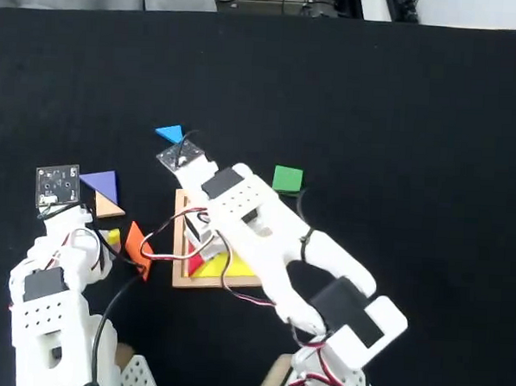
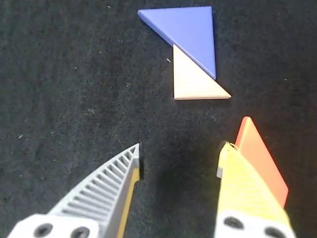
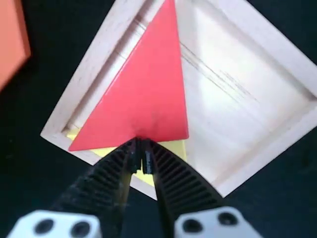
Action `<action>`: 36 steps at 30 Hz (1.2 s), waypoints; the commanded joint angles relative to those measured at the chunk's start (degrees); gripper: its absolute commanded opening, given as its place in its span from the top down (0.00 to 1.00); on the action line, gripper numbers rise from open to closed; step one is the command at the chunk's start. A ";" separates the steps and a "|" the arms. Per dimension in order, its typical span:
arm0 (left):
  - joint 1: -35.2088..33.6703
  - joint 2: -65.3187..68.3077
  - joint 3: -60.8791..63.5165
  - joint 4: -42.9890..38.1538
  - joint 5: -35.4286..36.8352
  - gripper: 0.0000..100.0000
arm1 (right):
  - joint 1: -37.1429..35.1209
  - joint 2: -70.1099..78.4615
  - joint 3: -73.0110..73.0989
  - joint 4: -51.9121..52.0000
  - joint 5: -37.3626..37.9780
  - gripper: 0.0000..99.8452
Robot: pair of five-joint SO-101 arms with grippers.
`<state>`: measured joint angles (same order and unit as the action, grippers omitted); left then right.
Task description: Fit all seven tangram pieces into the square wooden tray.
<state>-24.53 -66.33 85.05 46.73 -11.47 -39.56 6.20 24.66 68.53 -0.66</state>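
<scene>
The square wooden tray [image 3: 257,104] [image 1: 179,241] lies mid-table under my right arm. A red triangle [image 3: 143,94] [image 1: 197,264] rests tilted in it, one corner over the rim, on top of a yellow piece [image 3: 173,147] [image 1: 230,268]. My right gripper [image 3: 141,151] is shut on the red triangle's near edge. My left gripper [image 2: 181,148] [image 1: 108,237] hangs open over bare cloth. An orange parallelogram [image 2: 262,153] [image 1: 136,245] lies against the outside of its yellow finger [image 2: 242,183]. A purple-blue triangle [image 2: 190,32] [image 1: 101,185] and a tan triangle [image 2: 193,79] [image 1: 109,206] touch each other just beyond.
A small blue triangle [image 1: 168,134] lies behind the tray, near the right arm's wrist camera. A green square [image 1: 287,178] sits to the tray's back right. Black cloth covers the table, with wide free room at the back and right.
</scene>
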 commanded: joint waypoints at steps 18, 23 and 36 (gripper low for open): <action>-0.48 -0.62 -0.22 -0.97 0.18 0.75 | 7.56 -0.92 -8.75 -3.08 0.44 0.99; -0.48 -0.62 -0.22 -0.97 0.18 0.75 | 8.53 0.04 -1.19 -15.03 0.79 0.99; -0.48 -0.62 -0.22 -0.97 0.18 0.75 | 3.60 3.82 -2.68 -6.68 3.69 0.99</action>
<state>-24.62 -66.33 85.05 46.73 -11.47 -32.62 10.07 23.87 58.95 -0.04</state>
